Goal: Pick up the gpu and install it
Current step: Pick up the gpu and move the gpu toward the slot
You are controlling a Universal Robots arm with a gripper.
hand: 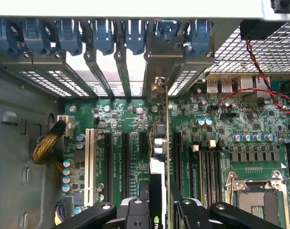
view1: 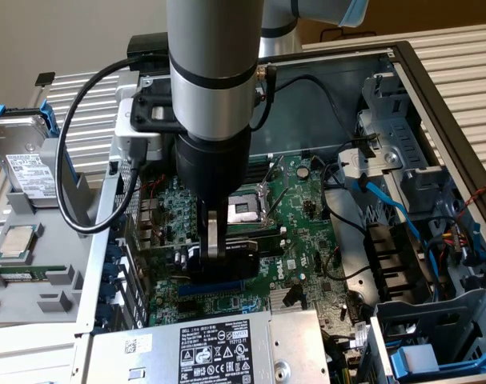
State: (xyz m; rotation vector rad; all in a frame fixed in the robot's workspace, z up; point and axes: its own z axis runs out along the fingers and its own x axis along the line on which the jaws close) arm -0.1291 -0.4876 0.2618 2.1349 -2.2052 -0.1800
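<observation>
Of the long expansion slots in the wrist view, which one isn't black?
The white slot, outermost in the row and farthest from the CPU socket, with a column of small capacitors beside it. The slots next to it are black.

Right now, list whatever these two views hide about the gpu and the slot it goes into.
- Exterior view: lower edge of the gpu and the slot under it, hidden by the pincer and the arm; seating cannot be judged.
- Wrist view: one end of the gpu, cut off by the picture's edge.
- Wrist view: the gpu's faces, seen edge-on.
</observation>
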